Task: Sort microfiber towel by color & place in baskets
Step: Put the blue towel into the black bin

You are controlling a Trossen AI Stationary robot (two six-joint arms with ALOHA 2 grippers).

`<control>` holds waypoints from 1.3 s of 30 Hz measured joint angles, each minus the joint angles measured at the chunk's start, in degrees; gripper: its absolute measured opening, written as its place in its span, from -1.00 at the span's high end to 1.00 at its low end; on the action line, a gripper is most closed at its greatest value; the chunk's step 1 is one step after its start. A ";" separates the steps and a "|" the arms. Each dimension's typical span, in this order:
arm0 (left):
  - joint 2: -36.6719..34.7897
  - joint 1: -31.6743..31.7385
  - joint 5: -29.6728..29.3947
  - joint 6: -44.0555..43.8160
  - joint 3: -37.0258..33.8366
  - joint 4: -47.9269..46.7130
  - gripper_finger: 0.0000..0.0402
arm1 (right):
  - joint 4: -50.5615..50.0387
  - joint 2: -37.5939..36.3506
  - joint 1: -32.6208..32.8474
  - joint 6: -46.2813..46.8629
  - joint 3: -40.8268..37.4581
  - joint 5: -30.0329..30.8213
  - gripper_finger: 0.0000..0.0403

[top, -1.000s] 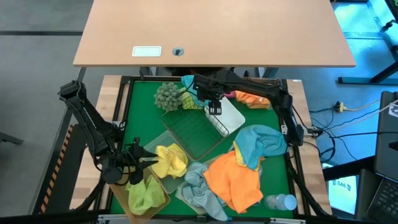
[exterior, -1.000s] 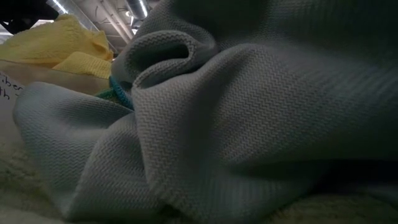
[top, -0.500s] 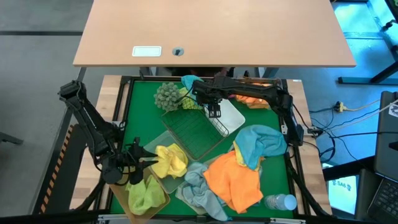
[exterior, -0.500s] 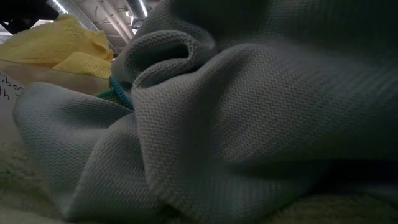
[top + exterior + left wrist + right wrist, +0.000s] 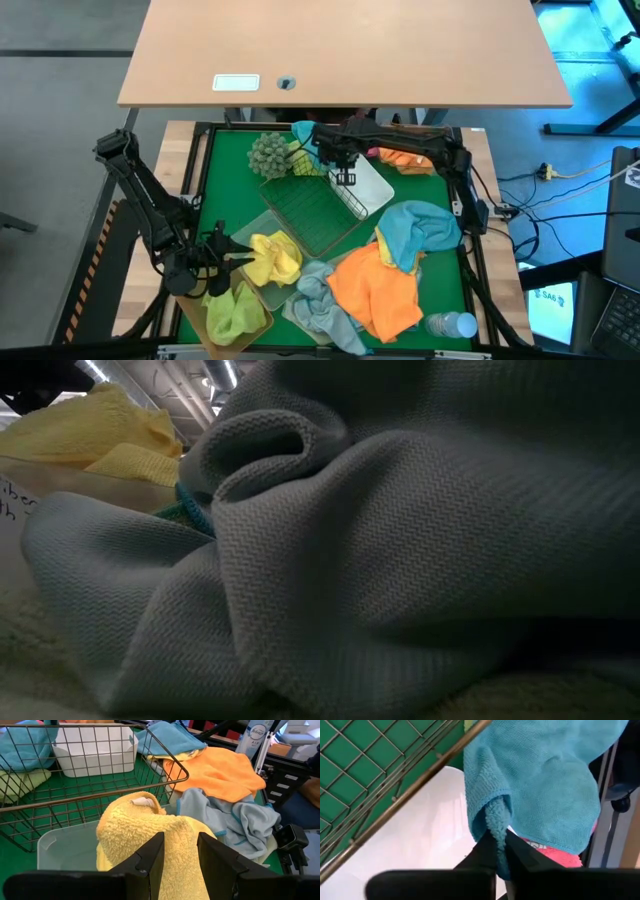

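The right gripper (image 5: pixel 497 851) has just closed its fingers on a blue towel (image 5: pixel 540 780) above the white basket (image 5: pixel 420 840) (ready to lift). The left gripper (image 5: pixel 177 851) is part open and empty, beside a yellow towel (image 5: pixel 150 840) in the frosted basket (image 5: pixel 65 847).

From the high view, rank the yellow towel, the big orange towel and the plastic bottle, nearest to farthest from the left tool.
1. Yellow towel, just in front of the left tool.
2. Orange towel, toward the table's right.
3. Plastic bottle, at the front right corner.
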 joint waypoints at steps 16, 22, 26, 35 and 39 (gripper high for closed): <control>0.00 0.00 -2.60 -0.02 0.00 0.00 0.44 | 20.23 -12.59 0.05 -1.52 0.04 4.48 0.97; 0.00 0.00 -3.23 -0.02 0.00 0.02 0.44 | 32.60 -17.43 0.09 -1.29 0.04 4.62 0.98; 0.00 0.00 -3.71 -0.01 0.00 0.00 0.44 | 38.68 -20.64 0.09 -1.29 0.07 3.87 0.99; 0.00 0.00 -6.04 0.11 0.00 -0.20 0.44 | 48.46 -26.82 0.15 1.93 0.09 -8.77 0.99; 0.00 0.00 -6.50 0.11 0.00 -0.18 0.44 | 48.61 -29.22 0.15 5.00 0.09 -16.82 0.99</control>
